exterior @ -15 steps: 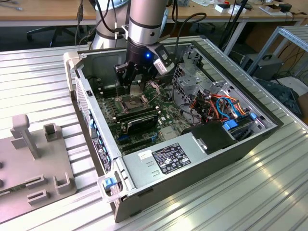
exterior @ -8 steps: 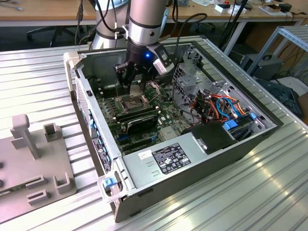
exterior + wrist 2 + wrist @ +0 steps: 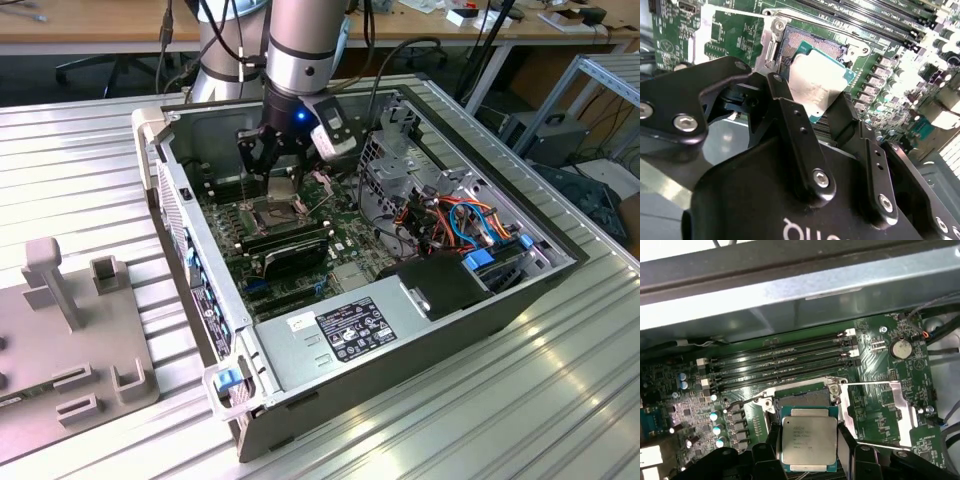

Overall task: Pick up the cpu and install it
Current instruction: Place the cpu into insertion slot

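The cpu (image 3: 809, 440), a flat square chip with a silver-grey top, sits between two black fingers (image 3: 846, 439), and my gripper (image 3: 809, 446) is shut on its edges. In the second wrist view the cpu (image 3: 815, 82) hangs tilted just above the open socket (image 3: 810, 46), gripper (image 3: 810, 96) shut on it. The socket (image 3: 807, 395) lies right beside the chip, with its silver hinged plate (image 3: 875, 412) swung open to one side. In the exterior view my gripper (image 3: 270, 165) reaches down into the open computer case over the socket (image 3: 272, 212).
Long black memory slots (image 3: 780, 360) run beside the socket. The case wall (image 3: 170, 190) stands on the exterior view's left. The power supply (image 3: 350, 330) and coloured cables (image 3: 460, 220) crowd the right. A grey fixture (image 3: 60, 330) sits on the table outside the case.
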`<move>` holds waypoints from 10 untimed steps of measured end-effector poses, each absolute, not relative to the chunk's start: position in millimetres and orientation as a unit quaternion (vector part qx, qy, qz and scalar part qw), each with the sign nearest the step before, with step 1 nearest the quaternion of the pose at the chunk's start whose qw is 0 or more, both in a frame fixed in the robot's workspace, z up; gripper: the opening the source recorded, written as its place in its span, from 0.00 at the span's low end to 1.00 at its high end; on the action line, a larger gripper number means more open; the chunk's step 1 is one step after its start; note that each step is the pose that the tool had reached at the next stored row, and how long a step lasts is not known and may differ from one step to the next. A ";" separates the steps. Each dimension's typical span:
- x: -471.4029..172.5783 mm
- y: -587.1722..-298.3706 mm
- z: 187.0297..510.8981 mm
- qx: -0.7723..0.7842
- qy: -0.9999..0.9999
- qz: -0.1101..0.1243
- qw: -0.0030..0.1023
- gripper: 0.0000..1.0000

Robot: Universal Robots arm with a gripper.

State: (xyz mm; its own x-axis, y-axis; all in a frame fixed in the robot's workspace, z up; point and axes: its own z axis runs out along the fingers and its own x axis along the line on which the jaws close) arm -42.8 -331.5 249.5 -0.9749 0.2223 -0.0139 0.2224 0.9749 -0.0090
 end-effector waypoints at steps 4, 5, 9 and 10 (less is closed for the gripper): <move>-42.8 -331.4 249.3 0.136 0.991 -0.005 0.006 0.55; -42.8 -331.4 249.2 0.142 0.990 -0.005 0.006 0.55; -42.8 -331.5 248.9 0.168 0.986 -0.006 0.006 0.55; -42.8 -331.4 248.7 0.176 0.984 -0.006 0.006 0.55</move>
State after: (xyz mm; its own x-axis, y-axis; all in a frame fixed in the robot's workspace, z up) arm -42.8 -331.4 248.7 -0.9379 0.3465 -0.0139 0.3466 0.9380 -0.0090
